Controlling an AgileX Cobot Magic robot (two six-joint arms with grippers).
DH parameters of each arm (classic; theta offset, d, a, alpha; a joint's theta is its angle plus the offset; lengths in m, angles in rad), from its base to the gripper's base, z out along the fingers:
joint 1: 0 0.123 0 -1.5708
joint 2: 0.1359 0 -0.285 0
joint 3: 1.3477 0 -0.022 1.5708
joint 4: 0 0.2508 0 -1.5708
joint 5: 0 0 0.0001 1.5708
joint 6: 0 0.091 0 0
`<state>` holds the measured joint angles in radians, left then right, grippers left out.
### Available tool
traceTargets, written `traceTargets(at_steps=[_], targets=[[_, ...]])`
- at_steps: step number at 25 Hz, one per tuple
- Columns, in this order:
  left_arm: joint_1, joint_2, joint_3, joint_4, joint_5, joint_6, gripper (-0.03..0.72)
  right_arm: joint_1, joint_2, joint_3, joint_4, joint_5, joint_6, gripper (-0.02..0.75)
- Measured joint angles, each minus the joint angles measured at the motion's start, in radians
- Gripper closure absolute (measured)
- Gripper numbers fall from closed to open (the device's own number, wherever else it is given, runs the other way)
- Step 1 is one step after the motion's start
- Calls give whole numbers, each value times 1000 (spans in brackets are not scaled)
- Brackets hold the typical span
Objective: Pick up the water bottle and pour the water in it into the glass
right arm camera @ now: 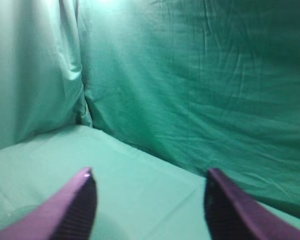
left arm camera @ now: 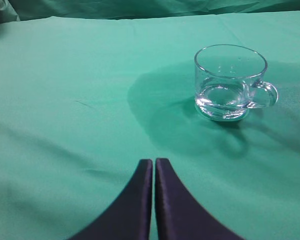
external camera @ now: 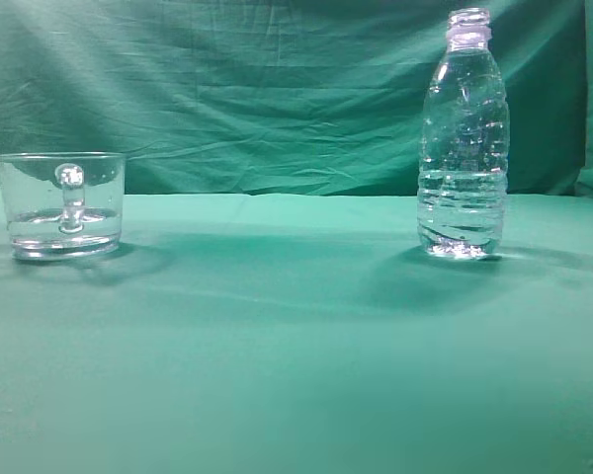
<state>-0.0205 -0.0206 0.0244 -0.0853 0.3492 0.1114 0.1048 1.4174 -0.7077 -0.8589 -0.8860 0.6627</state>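
The water bottle [external camera: 464, 138] stands upright and uncapped at the right of the exterior view, with water [external camera: 462, 212] filling its lower part. The glass [external camera: 63, 203] stands at the left with a little water at its bottom, handle toward the camera. It also shows in the left wrist view [left arm camera: 230, 82], ahead and to the right of my left gripper [left arm camera: 154, 161], which is shut and empty. My right gripper [right arm camera: 150, 182] is open and empty, facing the cloth backdrop. The bottle is not clearly seen in the right wrist view. Neither gripper shows in the exterior view.
A green cloth [external camera: 296, 346] covers the table and hangs as a wrinkled backdrop [external camera: 257, 89] behind it. In the right wrist view the backdrop folds at a corner [right arm camera: 82, 100] above the table surface.
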Motion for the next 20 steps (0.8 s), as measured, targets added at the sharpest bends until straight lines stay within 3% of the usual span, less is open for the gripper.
traceTargets(at_steps=[4,7,20], targets=[[0,0,0,0,0,0,688,0,-180,0,-63,44,141,610],[0,0,0,0,0,0,688,0,-299,0,-114,53,180,738],[0,0,0,0,0,0,688,0,-694,9,-281,47,246,738]])
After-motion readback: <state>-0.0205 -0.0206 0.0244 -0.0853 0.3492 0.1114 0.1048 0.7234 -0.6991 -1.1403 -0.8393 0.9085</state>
